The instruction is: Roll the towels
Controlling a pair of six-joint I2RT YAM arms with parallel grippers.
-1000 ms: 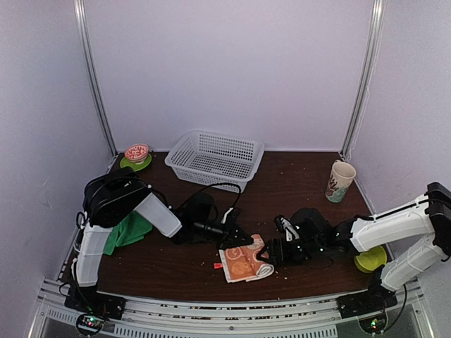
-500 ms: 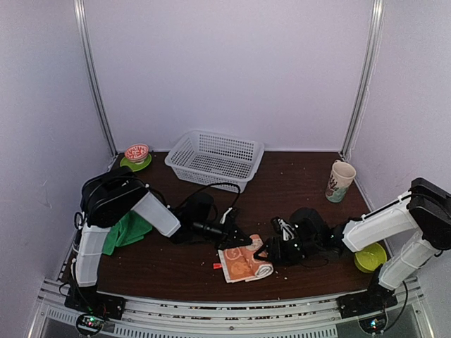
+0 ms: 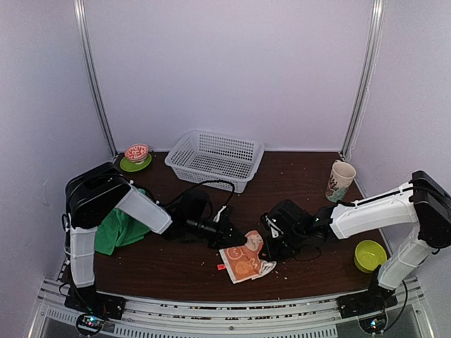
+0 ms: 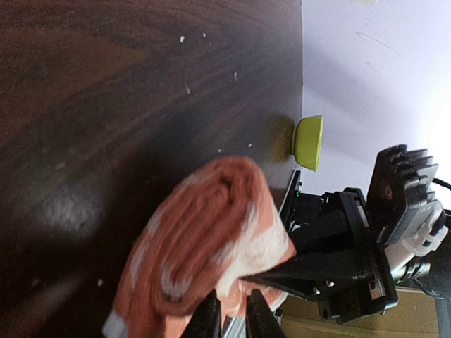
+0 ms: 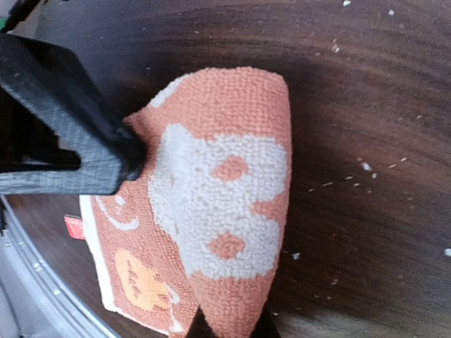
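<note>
The orange towel (image 3: 245, 262) is lying near the table's (image 3: 296, 183) front edge, with one end lifted into a fold. The right gripper (image 5: 229, 329) is pinching that fold, its fingertips mostly cut off at the frame's bottom. The left gripper (image 4: 232, 318) is touching the fold's other side, jaws nearly together; I cannot tell whether they are holding cloth. The green towel (image 3: 113, 231) is lying left, partly hidden behind the left arm (image 3: 141, 211).

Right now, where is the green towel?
Top view: the green towel lies bunched at the table's left edge, partly under the left arm.
</note>
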